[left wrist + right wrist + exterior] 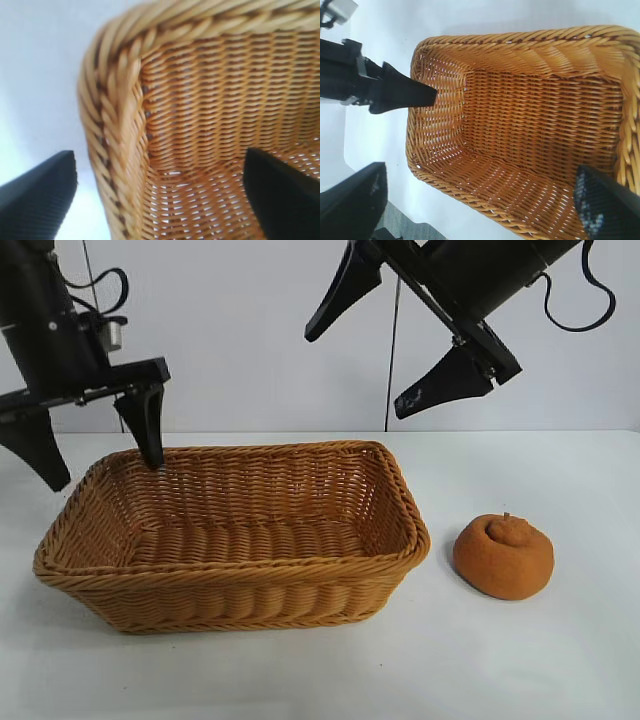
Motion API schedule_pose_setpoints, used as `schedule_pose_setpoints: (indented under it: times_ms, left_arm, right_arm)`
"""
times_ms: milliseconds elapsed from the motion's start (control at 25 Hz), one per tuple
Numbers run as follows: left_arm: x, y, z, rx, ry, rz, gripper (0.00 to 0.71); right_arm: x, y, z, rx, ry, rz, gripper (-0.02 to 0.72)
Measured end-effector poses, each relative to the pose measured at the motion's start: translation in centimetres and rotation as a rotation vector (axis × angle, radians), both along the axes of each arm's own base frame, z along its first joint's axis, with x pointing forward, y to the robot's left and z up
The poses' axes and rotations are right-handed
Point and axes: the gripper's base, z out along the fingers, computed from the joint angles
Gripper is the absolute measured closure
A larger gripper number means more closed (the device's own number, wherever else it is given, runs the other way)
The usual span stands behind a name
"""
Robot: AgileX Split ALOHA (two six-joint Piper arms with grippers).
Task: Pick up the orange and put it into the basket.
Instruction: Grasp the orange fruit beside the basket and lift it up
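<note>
Both grippers spread wide and empty over the basket, orange outside it.

Left gripper (100, 455) at the left edge of the exterior view points down, fingers apart straddling the far-left corner of the basket (240, 585), one finger (148, 425) inside the rim, the other outside. Right gripper (385, 345) hangs high at upper right, jaws wide, gripping nothing. At centre-left sits the woven basket with nothing in it. To its right, on the white table (560, 660) and clear of the rim, rests the orange (503, 556).
</note>
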Motion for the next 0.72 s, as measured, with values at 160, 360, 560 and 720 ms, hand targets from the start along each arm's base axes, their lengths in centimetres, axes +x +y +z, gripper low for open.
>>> schedule_pose_setpoints:
  times_ms: [160,360,560,720]
  left_arm:
    - [0.4,1.3,1.7,0.103,-0.069,-0.022,0.066]
    - [0.9,4.7,1.8,0.151,-0.074,0.038,0.066]
    - [1.1,8.4,1.8,0.166,-0.068,0.12,0.066]
    - [1.1,9.3,1.9,0.168,-0.07,0.141,0.066]
  right_arm:
    - [0.0,0.0,0.0,0.0,0.0,0.0,0.01]
    - [0.0,0.0,0.0,0.0,0.0,0.0,0.01]
    - [0.0,0.0,0.0,0.0,0.001,0.001,0.01]
    - [0.0,0.0,0.0,0.0,0.001,0.001,0.01]
